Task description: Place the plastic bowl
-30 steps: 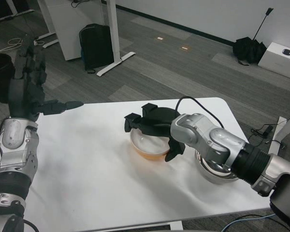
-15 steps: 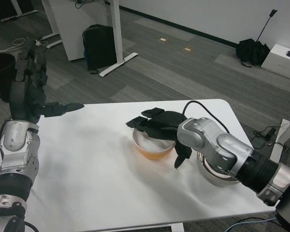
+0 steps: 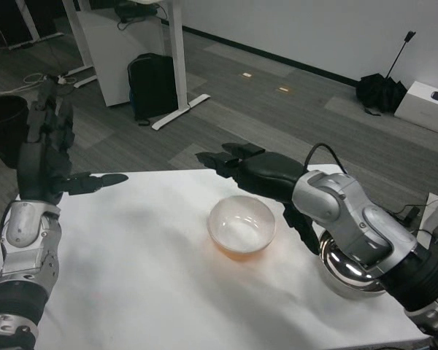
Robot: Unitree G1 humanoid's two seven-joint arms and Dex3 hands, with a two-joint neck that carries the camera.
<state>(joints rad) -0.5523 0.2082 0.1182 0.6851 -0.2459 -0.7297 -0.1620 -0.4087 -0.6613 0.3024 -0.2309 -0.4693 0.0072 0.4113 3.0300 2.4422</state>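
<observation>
Fingers of the right hand (image 3: 259, 175) spread apart and empty, stretched flat in the air just behind the plastic bowl (image 3: 241, 226), tips pointing toward the left side of the table; one digit hangs down at the bowl's right flank, apart from the rim. Nothing held. Plastic bowl stands upright on the white table (image 3: 131, 277), roughly mid-table, pale inside with an orange tint low on its outer wall, open mouth fully in view. Right of the bowl, near but not touching, a shiny metal bowl (image 3: 347, 266), partly covered by the silver right forearm that crosses above it. Left of the bowl a broad bare stretch of tabletop runs to the left edge; in front of the bowl more bare surface toward the near edge. Behind the bowl the far table edge lies close, a narrow strip of white only, with the right hand reaching over it. Left hand (image 3: 47, 157) well left of the bowl, raised upright at the far left corner of the table, fingers extended and apart, thumb pointing toward the bowl, holding nothing. Beyond the far edge, behind the bowl: grey carpet floor, a black backpack (image 3: 152, 86) leaning by a white desk leg. Far right behind the bowl, a white box (image 3: 425, 106) on the floor by the wall.
</observation>
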